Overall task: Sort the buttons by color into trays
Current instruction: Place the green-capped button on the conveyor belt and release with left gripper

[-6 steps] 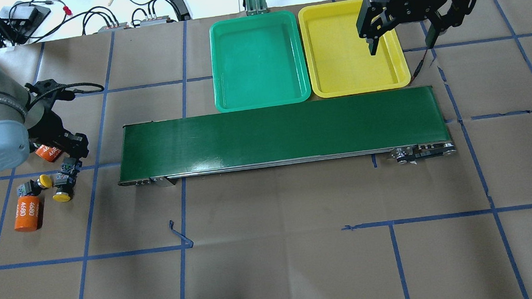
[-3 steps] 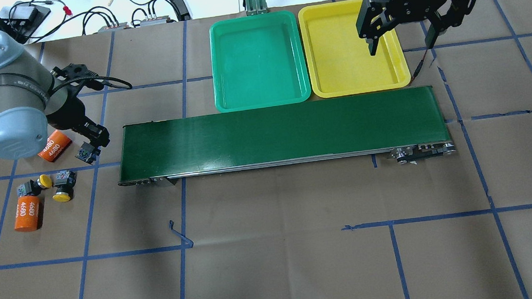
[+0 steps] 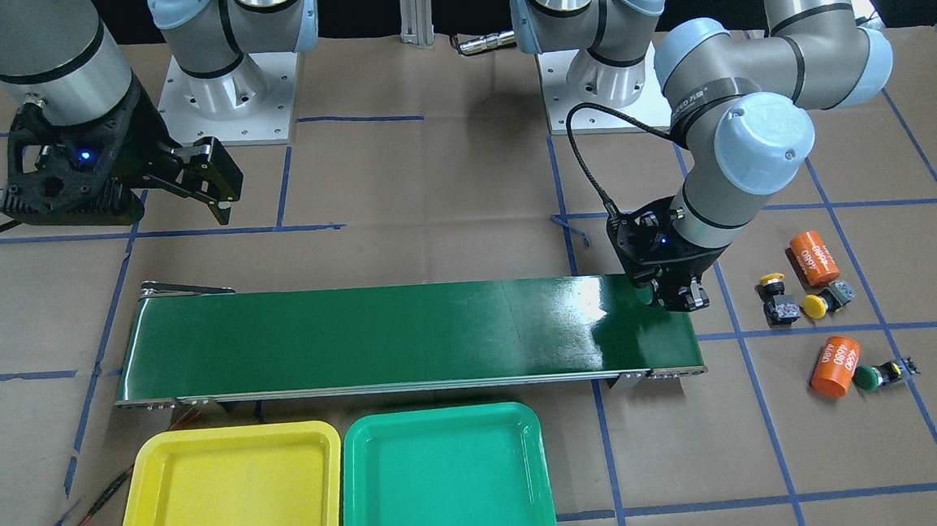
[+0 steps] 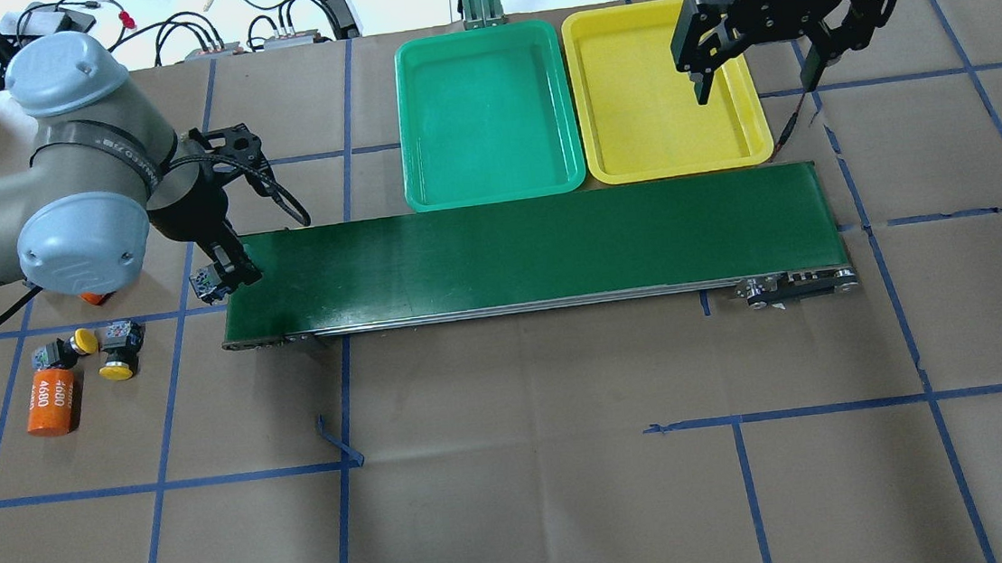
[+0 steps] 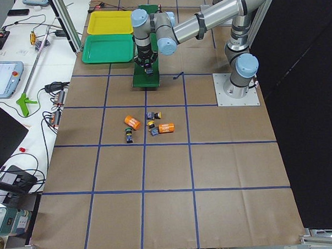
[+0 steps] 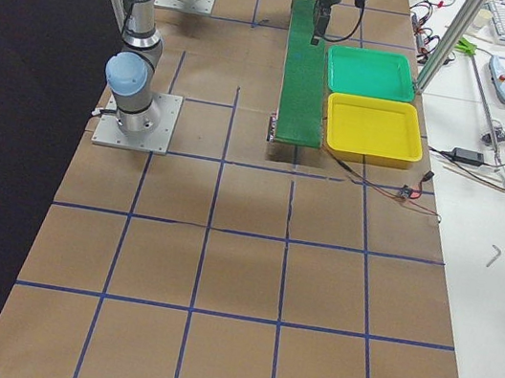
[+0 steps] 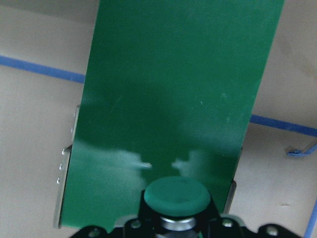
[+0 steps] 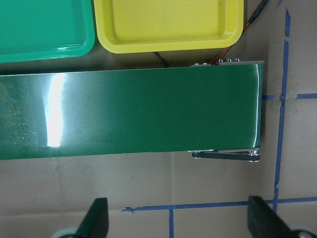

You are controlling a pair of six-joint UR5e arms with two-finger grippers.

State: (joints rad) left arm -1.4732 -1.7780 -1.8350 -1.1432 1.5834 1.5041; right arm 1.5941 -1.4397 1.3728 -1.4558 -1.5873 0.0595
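Brown-paper table, blue tape grid | cylinder by belt reads "4680" | left hand grips green button | right hand spread.

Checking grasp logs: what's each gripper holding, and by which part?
Left gripper grips a green button by its black switch body, cap free. Right gripper holds nothing.

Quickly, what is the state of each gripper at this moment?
Left gripper: shut on a small push-button with a round green cap and black body.
Right gripper: open, holding nothing.
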